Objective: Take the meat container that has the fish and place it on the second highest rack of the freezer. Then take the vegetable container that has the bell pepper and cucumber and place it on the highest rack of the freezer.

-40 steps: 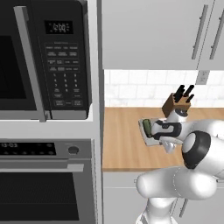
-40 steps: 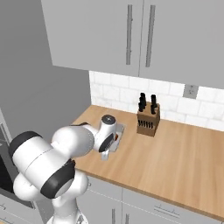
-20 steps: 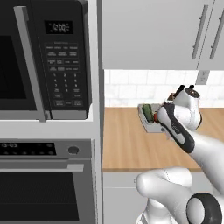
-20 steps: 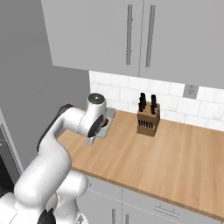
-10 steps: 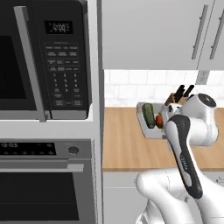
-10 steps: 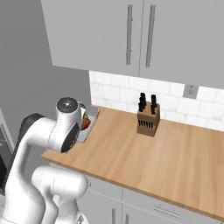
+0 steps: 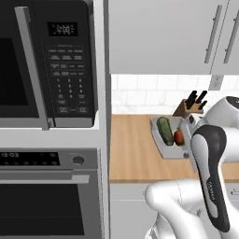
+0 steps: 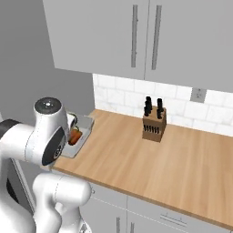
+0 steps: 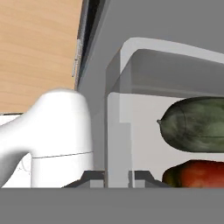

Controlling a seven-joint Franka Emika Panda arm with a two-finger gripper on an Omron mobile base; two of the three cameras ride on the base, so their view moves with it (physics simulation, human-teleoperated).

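I've swung the tray [image 7: 169, 135] leftward; gripper [image 9: 117, 175] seems pinched on its wall. Second step: carry it to the freezer's top shelf.

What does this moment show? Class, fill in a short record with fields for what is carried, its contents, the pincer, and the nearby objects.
carried: clear vegetable container, off the counter
contents: cucumber beside bell pepper
pincer: pincer shut on container wall
counter: wooden counter bearing a knife block
left of counter: microwave above oven
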